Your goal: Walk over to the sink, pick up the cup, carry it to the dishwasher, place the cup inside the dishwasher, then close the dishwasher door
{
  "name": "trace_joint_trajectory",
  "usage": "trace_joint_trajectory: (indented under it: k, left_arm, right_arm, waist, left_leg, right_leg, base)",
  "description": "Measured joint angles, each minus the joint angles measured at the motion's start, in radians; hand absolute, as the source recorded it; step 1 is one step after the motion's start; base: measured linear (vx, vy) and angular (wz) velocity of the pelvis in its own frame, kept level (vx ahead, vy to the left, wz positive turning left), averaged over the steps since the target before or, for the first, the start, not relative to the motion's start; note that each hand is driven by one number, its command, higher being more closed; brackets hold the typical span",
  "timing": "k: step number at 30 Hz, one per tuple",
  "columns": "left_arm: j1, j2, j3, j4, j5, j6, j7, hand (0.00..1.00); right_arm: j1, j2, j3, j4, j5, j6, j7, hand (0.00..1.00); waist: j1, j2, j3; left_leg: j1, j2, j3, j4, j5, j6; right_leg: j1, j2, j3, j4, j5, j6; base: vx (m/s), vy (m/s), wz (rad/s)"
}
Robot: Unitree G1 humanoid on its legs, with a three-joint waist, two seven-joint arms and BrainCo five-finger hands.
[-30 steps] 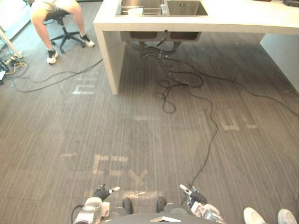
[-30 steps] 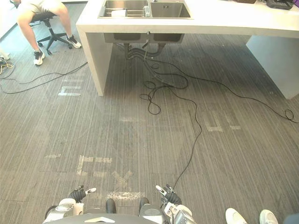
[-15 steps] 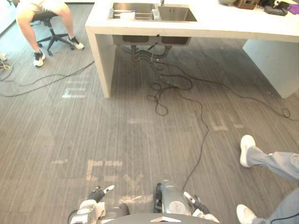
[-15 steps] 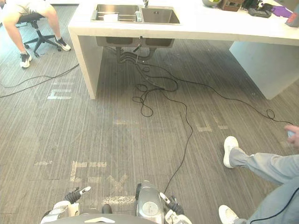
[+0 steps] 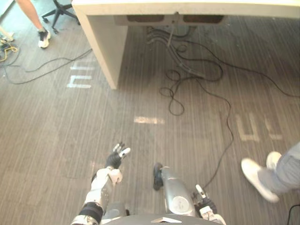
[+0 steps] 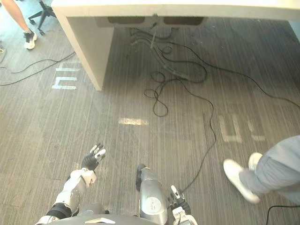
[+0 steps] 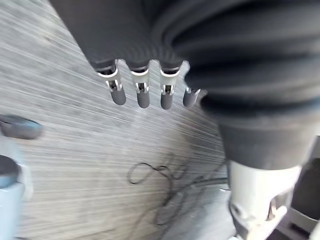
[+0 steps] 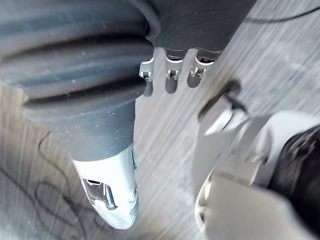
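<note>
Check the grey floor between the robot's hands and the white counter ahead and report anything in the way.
Loose black cables lie looped on the grey striped floor before and under the white counter. A person's white shoes stand off to the right side. The left hand reaches over bare floor; the right hand hangs low.

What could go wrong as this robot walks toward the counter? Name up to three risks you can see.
1. A tangle of black cables lies on the floor by the counter; a foot could catch in it.
2. A person's white shoe is close on the robot's right; a sidestep might hit it.
3. The counter's end panel stands ahead-left; drifting there could bump it.
</note>
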Motion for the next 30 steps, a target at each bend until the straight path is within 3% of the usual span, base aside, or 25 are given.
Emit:
trace_joint_trajectory:
  k: [1, 2, 3, 4, 5, 7, 9, 12, 14, 15, 16, 17, 18, 20, 21, 22, 23, 24, 25, 26, 27, 28, 30]
  left_arm:
    - [0.021, -0.004, -0.003, -0.054, -0.013, -0.017, 0.013, 0.00]
    - [0.032, -0.006, -0.001, -0.083, -0.015, -0.024, 0.023, 0.00]
    - [0.045, -0.006, 0.007, -0.137, -0.018, -0.041, 0.047, 0.00]
    - [0.060, -0.004, 0.011, -0.175, -0.026, -0.054, 0.068, 0.00]
    - [0.066, -0.004, 0.011, -0.195, -0.028, -0.059, 0.076, 0.00]
    - [0.100, -0.012, 0.014, -0.337, -0.027, -0.091, 0.115, 0.00]
    - [0.105, -0.020, 0.038, -0.437, -0.019, -0.108, 0.154, 0.00]
    - [0.090, -0.019, 0.083, -0.532, -0.018, -0.117, 0.212, 0.00]
    - [0.070, -0.015, 0.083, -0.529, -0.024, -0.121, 0.210, 0.00]
    - [0.071, -0.020, 0.069, -0.506, -0.023, -0.122, 0.201, 0.00]
    - [0.063, -0.016, 0.070, -0.493, -0.022, -0.122, 0.193, 0.00]
    - [0.032, 0.003, 0.079, -0.458, -0.021, -0.120, 0.196, 0.00]
    - [0.024, 0.009, 0.083, -0.457, -0.020, -0.120, 0.196, 0.00]
    - [0.008, 0.011, 0.078, -0.480, 0.006, -0.120, 0.216, 0.00]
    - [0.006, 0.011, 0.076, -0.493, 0.015, -0.120, 0.221, 0.00]
    - [0.001, 0.012, 0.076, -0.531, 0.034, -0.121, 0.239, 0.00]
    - [-0.007, 0.018, 0.076, -0.570, 0.051, -0.130, 0.248, 0.00]
    - [-0.011, 0.022, 0.076, -0.588, 0.066, -0.139, 0.256, 0.00]
    - [-0.012, 0.026, 0.080, -0.619, 0.082, -0.155, 0.264, 0.00]
    - [-0.012, 0.026, 0.080, -0.619, 0.083, -0.156, 0.264, 0.00]
    - [0.000, 0.042, 0.081, -0.695, 0.129, -0.212, 0.303, 0.00]
    - [-0.003, 0.045, 0.087, -0.733, 0.154, -0.251, 0.328, 0.00]
    - [-0.024, 0.050, 0.097, -0.763, 0.198, -0.306, 0.369, 0.00]
  right_arm:
    - [0.000, -0.011, 0.029, -0.016, -0.005, -0.019, 0.006, 0.00]
    - [-0.001, -0.017, 0.032, -0.031, -0.012, -0.024, 0.007, 0.00]
    - [-0.007, -0.023, 0.055, -0.058, -0.013, -0.032, 0.007, 0.00]
    - [-0.008, -0.033, 0.070, -0.088, 0.001, -0.036, 0.006, 0.00]
    - [-0.008, -0.034, 0.075, -0.105, 0.013, -0.034, 0.005, 0.00]
    - [-0.013, -0.060, 0.110, -0.203, 0.049, -0.009, 0.023, 0.00]
    - [-0.025, -0.078, 0.127, -0.241, 0.030, 0.007, 0.032, 0.00]
    - [0.001, -0.092, 0.118, -0.240, -0.042, 0.023, 0.037, 0.00]
    - [0.049, -0.099, 0.101, -0.207, -0.048, 0.035, 0.036, 0.00]
    - [0.081, -0.115, 0.090, -0.157, -0.047, 0.050, 0.034, 0.00]
    - [0.087, -0.116, 0.076, -0.119, -0.047, 0.055, 0.027, 0.00]
    - [0.065, -0.073, 0.058, -0.046, -0.044, 0.076, 0.012, 0.00]
    - [0.058, -0.058, 0.054, -0.026, -0.041, 0.080, 0.011, 0.00]
    - [0.033, -0.019, 0.001, 0.052, -0.041, 0.099, -0.010, 0.00]
    - [0.031, -0.018, -0.012, 0.063, -0.041, 0.104, -0.011, 0.00]
    - [0.031, -0.018, -0.034, 0.084, -0.052, 0.110, -0.027, 0.00]
    - [0.032, -0.017, -0.060, 0.091, -0.066, 0.110, -0.040, 0.00]
    - [0.031, -0.015, -0.065, 0.095, -0.084, 0.106, -0.046, 0.00]
    - [0.031, -0.015, -0.065, 0.096, -0.107, 0.098, -0.050, 0.00]
    - [0.031, -0.015, -0.066, 0.096, -0.108, 0.097, -0.050, 0.00]
    - [0.034, -0.017, -0.067, 0.126, -0.117, 0.071, -0.066, 0.00]
    - [0.036, -0.014, -0.068, 0.130, -0.089, 0.069, -0.071, 0.00]
    - [0.036, -0.006, -0.069, 0.132, -0.077, 0.069, -0.070, 0.00]
  waist:
    - [0.007, 0.014, -0.007]
    - [0.014, 0.019, -0.010]
    - [0.031, 0.023, -0.001]
    - [0.056, 0.009, 0.012]
    - [0.072, 0.009, 0.012]
    - [0.140, -0.015, 0.020]
    - [0.158, -0.026, 0.027]
    - [0.164, -0.048, 0.038]
    - [0.163, -0.034, 0.030]
    - [0.157, 0.015, 0.000]
    - [0.152, 0.024, -0.007]
    - [0.149, -0.027, -0.016]
    - [0.149, -0.039, -0.021]
    - [0.163, -0.065, -0.035]
    - [0.163, -0.069, -0.040]
    - [0.162, -0.080, -0.055]
    - [0.155, -0.079, -0.063]
    - [0.150, -0.076, -0.066]
    - [0.143, -0.069, -0.071]
    - [0.143, -0.069, -0.071]
    - [0.132, -0.039, -0.087]
    - [0.124, -0.026, -0.093]
    - [0.109, -0.017, -0.095]
  left_leg:
    - [-0.108, 0.022, 0.002, 0.208, 0.095, 0.001]
    - [-0.169, 0.024, 0.007, 0.314, 0.079, 0.008]
    - [-0.273, 0.023, 0.032, 0.470, 0.026, 0.038]
    - [-0.350, 0.018, 0.076, 0.505, -0.034, 0.074]
    - [-0.379, 0.019, 0.113, 0.477, -0.061, 0.097]
    - [-0.453, 0.031, 0.263, 0.199, -0.103, 0.157]
    - [-0.498, 0.032, 0.307, 0.031, -0.095, 0.151]
    - [-0.494, 0.027, 0.371, -0.211, -0.030, 0.127]
    - [-0.462, 0.017, 0.393, -0.318, -0.005, 0.155]
    - [-0.435, 0.015, 0.378, -0.392, -0.018, 0.177]
    - [-0.431, 0.001, 0.348, -0.414, 0.072, 0.265]
    - [-0.445, -0.044, 0.337, -0.382, 0.129, 0.304]
    - [-0.460, -0.058, 0.325, -0.360, 0.134, 0.312]
    - [-0.476, -0.092, 0.316, -0.256, 0.050, 0.371]
    - [-0.464, -0.112, 0.316, -0.253, 0.029, 0.379]
    - [-0.421, -0.159, 0.320, -0.285, 0.003, 0.392]
    - [-0.364, -0.201, 0.317, -0.341, -0.007, 0.400]
    - [-0.331, -0.221, 0.308, -0.374, -0.007, 0.399]
    - [-0.285, -0.240, 0.297, -0.421, -0.004, 0.396]
    - [-0.284, -0.241, 0.297, -0.422, -0.004, 0.396]
    - [-0.164, -0.258, 0.274, -0.521, -0.002, 0.397]
    - [-0.100, -0.260, 0.266, -0.569, 0.001, 0.402]
    - [-0.029, -0.260, 0.244, -0.612, 0.002, 0.405]
  right_leg:
    - [0.062, 0.016, -0.012, -0.054, -0.012, -0.018]
    - [0.087, 0.026, -0.013, -0.075, -0.014, -0.031]
    - [0.149, 0.041, -0.012, -0.107, -0.027, -0.044]
    - [0.218, 0.046, -0.012, -0.135, -0.029, -0.032]
    - [0.251, 0.046, -0.004, -0.151, -0.032, -0.027]
    - [0.334, 0.040, 0.062, -0.202, -0.046, -0.011]
    - [0.387, 0.023, 0.105, -0.212, -0.064, 0.016]
    - [0.494, -0.034, 0.118, -0.231, -0.119, 0.073]
    - [0.576, -0.035, 0.118, -0.255, -0.176, 0.141]
    - [0.612, -0.007, 0.123, -0.256, -0.197, 0.161]
    - [0.629, 0.003, 0.128, -0.255, -0.210, 0.156]
    - [0.635, -0.040, 0.135, -0.248, -0.203, 0.138]
    - [0.632, -0.049, 0.136, -0.246, -0.181, 0.142]
    - [0.638, -0.086, 0.152, -0.202, -0.070, 0.173]
    - [0.629, -0.104, 0.158, -0.163, -0.037, 0.194]
    - [0.574, -0.147, 0.180, -0.015, 0.050, 0.237]
    - [0.482, -0.175, 0.230, 0.192, 0.157, 0.318]
    - [0.426, -0.177, 0.255, 0.317, 0.173, 0.350]
    - [0.345, -0.179, 0.268, 0.478, 0.176, 0.357]
    - [0.343, -0.179, 0.268, 0.481, 0.176, 0.357]
    - [0.198, -0.201, 0.179, 0.663, 0.124, 0.258]
    - [0.136, -0.226, 0.103, 0.666, 0.071, 0.172]
    - [0.072, -0.243, 0.022, 0.584, 0.007, 0.122]
  base:
    - [0.33, -0.100, 0.24]
    - [0.42, -0.095, 0.07]
    - [0.45, -0.070, -0.13]
    - [0.45, -0.064, -0.24]
    - [0.44, -0.040, -0.54]
    - [0.46, 0.010, -0.84]
    - [0.53, 0.100, -0.82]
    - [0.59, 0.186, -0.73]
    - [0.58, 0.254, -0.18]
    - [0.52, 0.304, 0.01]
    - [0.76, 0.443, 0.09]
    - [0.62, 0.359, 0.12]
    - [0.69, 0.394, 0.15]
    - [0.59, 0.325, 0.19]
    - [0.60, 0.328, 0.30]
    - [0.57, 0.325, 0.38]
    - [0.56, 0.311, 0.39]
    - [0.50, 0.267, 0.36]
    - [0.37, 0.191, 0.20]
    - [0.52, 0.243, 0.17]
    - [0.51, 0.209, 0.05]
    - [0.50, 0.187, 0.02]
    - [0.39, 0.076, 0.22]
